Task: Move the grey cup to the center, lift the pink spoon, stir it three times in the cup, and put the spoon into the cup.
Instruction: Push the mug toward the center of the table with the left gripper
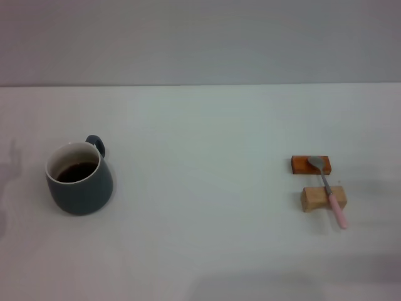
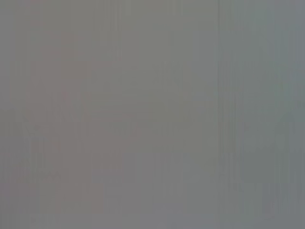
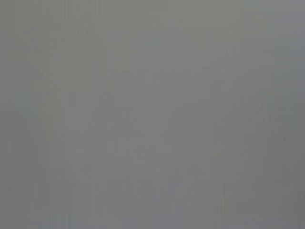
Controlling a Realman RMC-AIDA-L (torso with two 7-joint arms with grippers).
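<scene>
The grey cup [image 1: 79, 179] stands upright on the white table at the left in the head view. It holds a dark liquid, and its loop handle points to the back right. The pink spoon [image 1: 330, 189] lies at the right. Its silver bowl rests on an orange-brown block [image 1: 302, 165] and its pink handle lies across a pale wooden block [image 1: 313, 198], with the handle end toward the table's front. Neither gripper shows in the head view. Both wrist views show only a plain grey surface.
The white table [image 1: 200, 188] runs back to a grey wall. A wide stretch of bare table lies between the cup and the spoon blocks.
</scene>
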